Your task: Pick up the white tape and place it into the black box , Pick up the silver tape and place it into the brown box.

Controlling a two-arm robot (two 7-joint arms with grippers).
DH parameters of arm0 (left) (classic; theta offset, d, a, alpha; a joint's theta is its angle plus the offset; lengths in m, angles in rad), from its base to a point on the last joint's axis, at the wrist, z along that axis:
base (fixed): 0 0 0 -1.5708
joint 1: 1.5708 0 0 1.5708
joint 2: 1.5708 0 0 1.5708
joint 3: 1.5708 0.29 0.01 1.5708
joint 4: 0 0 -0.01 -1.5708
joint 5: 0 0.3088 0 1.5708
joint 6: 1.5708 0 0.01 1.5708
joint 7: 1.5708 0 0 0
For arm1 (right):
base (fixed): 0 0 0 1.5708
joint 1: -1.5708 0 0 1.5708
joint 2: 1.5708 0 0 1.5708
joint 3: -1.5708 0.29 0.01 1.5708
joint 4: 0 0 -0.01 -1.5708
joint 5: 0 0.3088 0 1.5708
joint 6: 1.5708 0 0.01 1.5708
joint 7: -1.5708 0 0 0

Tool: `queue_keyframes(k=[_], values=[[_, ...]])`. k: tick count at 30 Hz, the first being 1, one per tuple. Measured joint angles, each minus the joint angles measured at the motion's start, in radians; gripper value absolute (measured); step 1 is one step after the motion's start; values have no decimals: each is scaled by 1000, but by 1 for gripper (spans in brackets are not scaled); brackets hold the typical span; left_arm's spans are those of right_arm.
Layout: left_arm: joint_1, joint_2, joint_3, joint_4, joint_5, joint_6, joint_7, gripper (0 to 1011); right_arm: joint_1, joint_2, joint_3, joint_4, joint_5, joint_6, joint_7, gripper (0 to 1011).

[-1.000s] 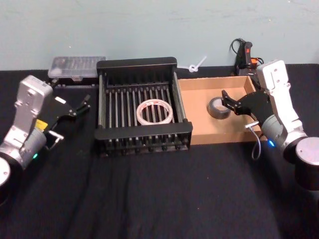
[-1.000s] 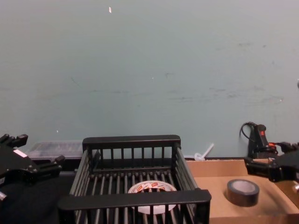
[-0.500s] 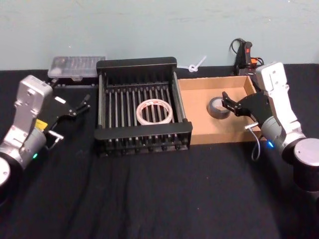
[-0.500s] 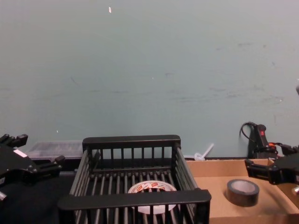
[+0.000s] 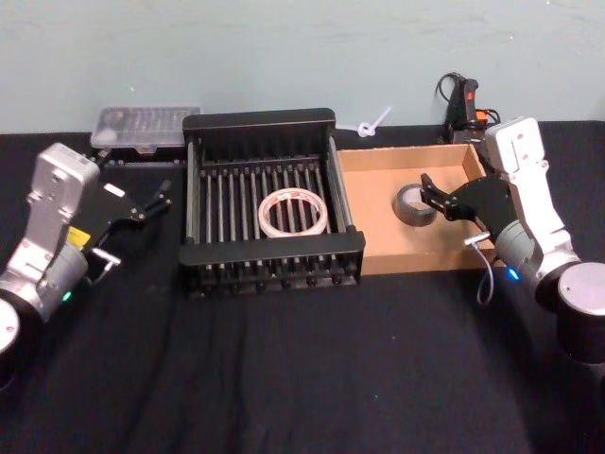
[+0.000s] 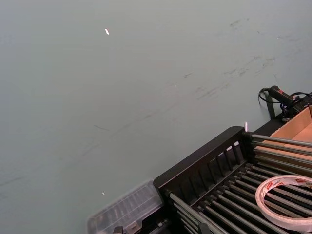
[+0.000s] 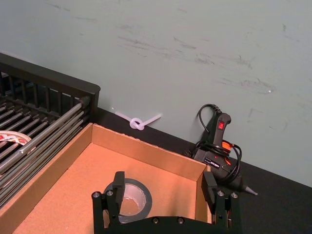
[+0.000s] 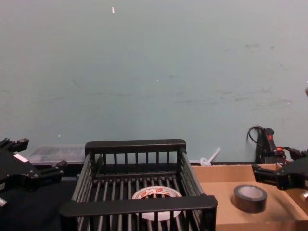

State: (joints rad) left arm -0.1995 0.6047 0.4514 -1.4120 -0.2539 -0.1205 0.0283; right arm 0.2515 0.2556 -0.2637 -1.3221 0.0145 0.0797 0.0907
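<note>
The white tape (image 5: 294, 212) is lying flat on the slatted floor of the black box (image 5: 268, 124), a little right of the middle, and the chest view is catching it through the front bars (image 8: 156, 196). The silver tape (image 5: 413, 205) is sitting flat inside the brown box (image 5: 397, 160), toward its middle, clear of the walls. The two boxes are standing side by side, touching, the brown one on the right.

The right gripper (image 5: 432, 193) is hanging over the right part of the brown box, just beside the silver tape and above it, fingers spread wide with nothing between them; the right wrist view is showing the roll (image 7: 127, 199) below and between the open tips. The left gripper (image 5: 155, 200) is hovering off to the left of the black box, fingers parted and empty, near a clear plastic case (image 5: 145, 127) at the back edge of the table. A black glue gun (image 5: 464, 102) and a white zip tie (image 5: 371, 123) are lying behind the brown box.
</note>
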Motion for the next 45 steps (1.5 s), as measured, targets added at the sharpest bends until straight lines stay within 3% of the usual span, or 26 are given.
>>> queue_keyframes(k=[45], values=[[0, 0, 0, 0, 0, 0, 0, 1001, 0, 1, 0, -2, 2, 1, 1, 1002]])
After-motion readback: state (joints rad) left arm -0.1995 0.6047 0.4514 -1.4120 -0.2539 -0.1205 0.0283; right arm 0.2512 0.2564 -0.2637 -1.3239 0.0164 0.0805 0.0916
